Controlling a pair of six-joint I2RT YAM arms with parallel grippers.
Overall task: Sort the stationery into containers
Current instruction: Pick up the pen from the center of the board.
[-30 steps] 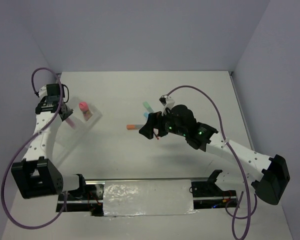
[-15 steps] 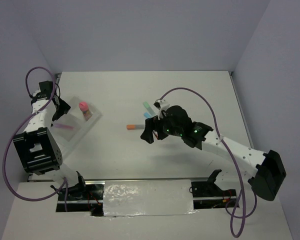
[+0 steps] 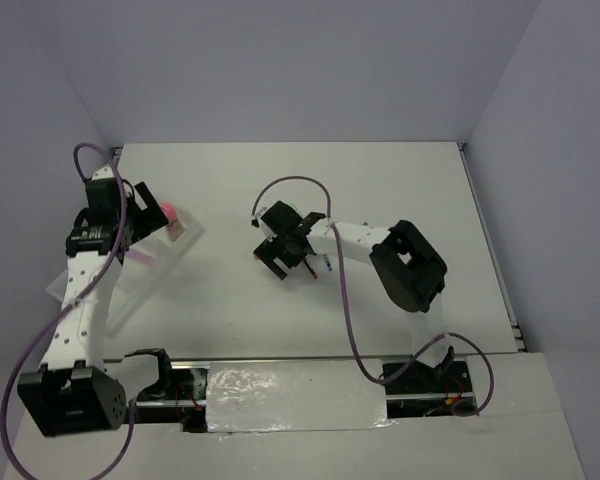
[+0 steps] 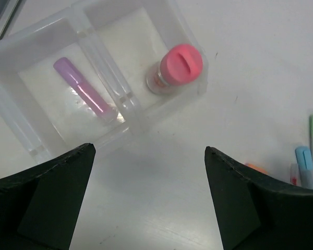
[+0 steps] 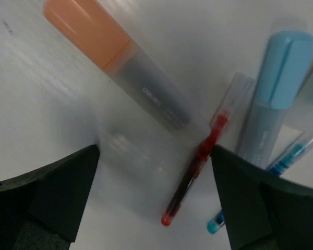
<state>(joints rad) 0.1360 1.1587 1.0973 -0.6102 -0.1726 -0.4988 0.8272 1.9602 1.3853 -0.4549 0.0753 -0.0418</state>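
Your left end effector [image 4: 148,151] is wide and empty. Just ahead, the clear tray [image 4: 107,70] holds a purple marker [image 4: 83,88] in one compartment and a pink-capped stick [image 4: 180,65] in the next. Your right end effector [image 5: 154,148] is wide over the red pen [image 5: 195,172].

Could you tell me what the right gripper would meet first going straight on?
Probably the red pen, lying between the fingers of the right gripper, beside the orange marker; depth is unclear.

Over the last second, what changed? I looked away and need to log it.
The left gripper seems to have dropped the purple marker into the tray, swung left, then returned above it, open. The right gripper, open, shifted slightly left over the red pen and orange marker as its arm folded in. The pink-capped stick stayed put.
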